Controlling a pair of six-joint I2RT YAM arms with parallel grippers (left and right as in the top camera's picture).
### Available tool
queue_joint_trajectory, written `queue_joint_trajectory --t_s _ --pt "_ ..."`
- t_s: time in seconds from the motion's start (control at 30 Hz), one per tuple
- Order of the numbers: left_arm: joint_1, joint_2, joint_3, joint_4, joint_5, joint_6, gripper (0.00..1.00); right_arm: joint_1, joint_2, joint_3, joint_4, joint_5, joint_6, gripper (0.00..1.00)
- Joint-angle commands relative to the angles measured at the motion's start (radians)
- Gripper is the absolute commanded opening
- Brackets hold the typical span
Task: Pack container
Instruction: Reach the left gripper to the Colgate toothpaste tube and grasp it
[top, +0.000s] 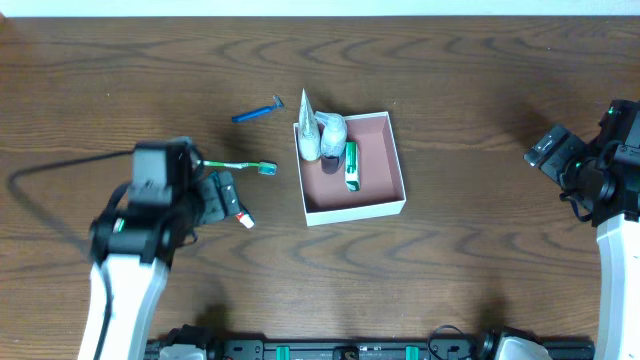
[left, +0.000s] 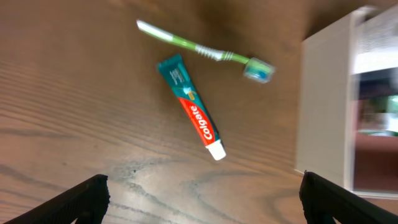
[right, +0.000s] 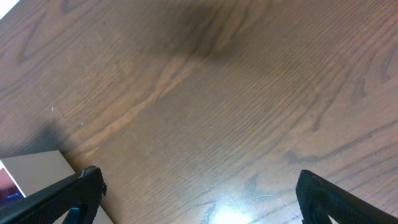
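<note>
The container (top: 356, 211) is a shallow white-walled box with a reddish-brown inside at the table's centre. It holds a white tube (top: 308, 128), a round pale item (top: 332, 131) and a green-and-white item (top: 351, 165). A Colgate toothpaste tube (left: 194, 117) lies on the table left of the container; only its capped end (top: 244, 218) shows in the overhead view. A green toothbrush (top: 240, 164) lies just beyond it and also shows in the left wrist view (left: 205, 50). My left gripper (top: 222, 196) is open above the toothpaste, its fingers (left: 199, 199) wide apart and empty. My right gripper (top: 548, 152) is open and empty, far right of the container.
A blue razor (top: 258, 112) lies on the table behind the toothbrush. The container's white wall (left: 323, 99) stands at the right of the left wrist view, and a corner of it (right: 31, 171) shows in the right wrist view. A rail runs along the front edge (top: 350, 350).
</note>
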Motion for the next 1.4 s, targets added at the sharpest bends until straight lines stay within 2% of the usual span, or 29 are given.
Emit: queue_joint_trajectory --t_s 0.0,0.2,0.23,0.27,0.37,0.57,0.93,1.1,1.23,1.37 --pt "0.003 0.141 0.01 0.014 0.008 -0.01 0.98 -0.006 -0.006 0.012 -0.001 0.014 -0.008 0.99" --pt "0.003 0.364 0.01 0.103 0.071 -0.03 0.98 -0.007 -0.006 0.012 -0.001 0.014 -0.008 0.99" --pt "0.003 0.393 0.01 0.114 0.071 -0.07 0.95 -0.006 -0.006 0.012 -0.001 0.014 -0.008 0.99" --pt "0.003 0.415 0.01 0.124 0.071 -0.114 0.87 -0.006 -0.006 0.012 -0.001 0.014 -0.008 0.99" --pt "0.003 0.463 0.01 0.15 0.068 -0.241 0.81 -0.006 -0.006 0.012 -0.001 0.014 -0.007 0.99" --pt "0.003 0.521 0.01 0.196 0.045 -0.474 0.79 -0.006 -0.006 0.012 -0.001 0.014 -0.007 0.99" --pt "0.003 0.621 0.009 0.235 0.032 -0.499 0.74 -0.006 -0.006 0.012 -0.001 0.014 -0.008 0.99" --pt "0.003 0.66 0.009 0.236 0.026 -0.499 0.52 -0.006 -0.006 0.012 -0.001 0.014 -0.008 0.99" --pt "0.003 0.67 0.009 0.235 0.017 -0.497 0.31 -0.006 -0.006 0.012 -0.001 0.014 -0.008 0.99" --pt "0.003 0.67 0.009 0.233 0.014 -0.487 0.25 -0.006 -0.006 0.012 -0.001 0.014 -0.008 0.99"
